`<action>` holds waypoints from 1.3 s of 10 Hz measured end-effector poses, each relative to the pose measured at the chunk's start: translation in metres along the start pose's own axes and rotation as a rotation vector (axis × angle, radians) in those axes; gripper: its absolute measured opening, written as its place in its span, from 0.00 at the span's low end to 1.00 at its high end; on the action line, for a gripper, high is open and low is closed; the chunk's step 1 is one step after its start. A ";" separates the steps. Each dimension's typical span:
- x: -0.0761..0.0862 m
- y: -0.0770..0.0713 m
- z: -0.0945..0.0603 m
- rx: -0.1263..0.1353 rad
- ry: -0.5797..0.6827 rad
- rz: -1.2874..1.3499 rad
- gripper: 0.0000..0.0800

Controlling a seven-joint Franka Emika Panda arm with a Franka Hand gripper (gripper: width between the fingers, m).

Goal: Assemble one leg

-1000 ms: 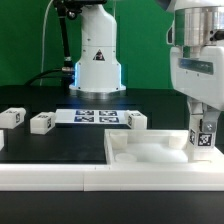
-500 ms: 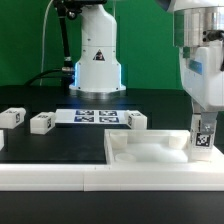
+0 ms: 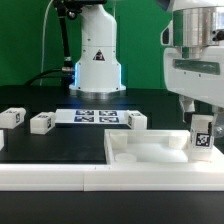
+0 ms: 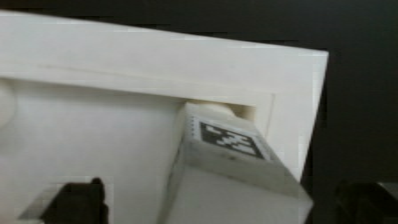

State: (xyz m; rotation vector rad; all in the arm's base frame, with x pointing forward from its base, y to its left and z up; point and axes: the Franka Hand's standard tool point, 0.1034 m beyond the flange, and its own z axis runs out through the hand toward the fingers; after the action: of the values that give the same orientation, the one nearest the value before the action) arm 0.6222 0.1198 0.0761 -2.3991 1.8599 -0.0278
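The leg (image 3: pixel 201 137), a small white post with a black-and-white tag, stands upright in the near corner socket of the large white tabletop piece (image 3: pixel 150 152) at the exterior view's right. My gripper (image 3: pixel 200 108) hangs just above the leg's top, jaws apart and holding nothing. In the wrist view the leg (image 4: pixel 228 150) rises out of the tabletop's corner socket (image 4: pixel 231 100). The two dark fingertips (image 4: pixel 80 200) stand wide on either side of the leg without touching it.
Four more white legs lie on the black table: three at the exterior view's left (image 3: pixel 12 117) (image 3: pixel 41 122) and one (image 3: pixel 135 120) behind the tabletop. The marker board (image 3: pixel 92 117) lies in front of the robot base (image 3: pixel 97 60). A white rail (image 3: pixel 60 176) runs along the front.
My gripper has let go of the leg. The leg stays standing in the corner socket.
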 end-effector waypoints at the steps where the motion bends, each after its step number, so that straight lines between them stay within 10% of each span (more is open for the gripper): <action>1: 0.000 0.000 0.000 0.000 0.000 -0.106 0.81; 13: -0.001 -0.004 -0.005 -0.085 0.012 -1.193 0.81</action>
State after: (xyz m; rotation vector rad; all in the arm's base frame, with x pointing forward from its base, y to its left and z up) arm 0.6257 0.1218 0.0810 -3.1275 0.1971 -0.0540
